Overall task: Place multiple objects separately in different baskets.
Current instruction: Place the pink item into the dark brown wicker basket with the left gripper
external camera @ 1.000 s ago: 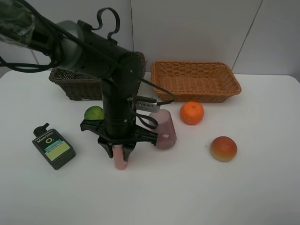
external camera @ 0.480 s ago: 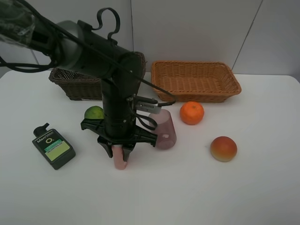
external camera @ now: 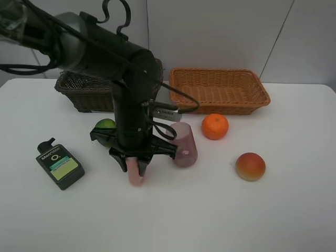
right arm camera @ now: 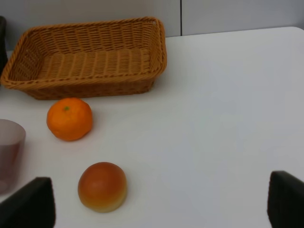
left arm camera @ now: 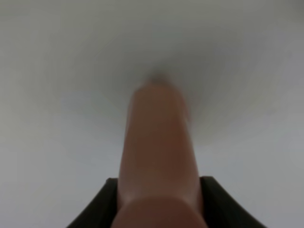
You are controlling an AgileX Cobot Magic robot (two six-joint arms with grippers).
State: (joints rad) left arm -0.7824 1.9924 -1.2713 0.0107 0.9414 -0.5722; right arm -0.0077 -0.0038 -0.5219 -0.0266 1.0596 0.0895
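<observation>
Pink bottle [external camera: 136, 177] pinched in my left gripper [external camera: 135, 167] over the white tabletop [external camera: 220, 210], purple cup [external camera: 184, 144] just beside; pale panelled wall [external camera: 210, 31] behind; right gripper [right arm camera: 156, 204] spread

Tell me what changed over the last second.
The left gripper, jaws shut on the pink bottle, edged upward slightly, carrying the bottle with it. The purple cup, orange, red-orange fruit, black bottle, dark basket and tan basket stayed put.

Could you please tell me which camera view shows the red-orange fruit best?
The right wrist view: the fruit is large, sharp and unblocked. The exterior high view shows the fruit whole but smaller; the left wrist view misses it.
</observation>
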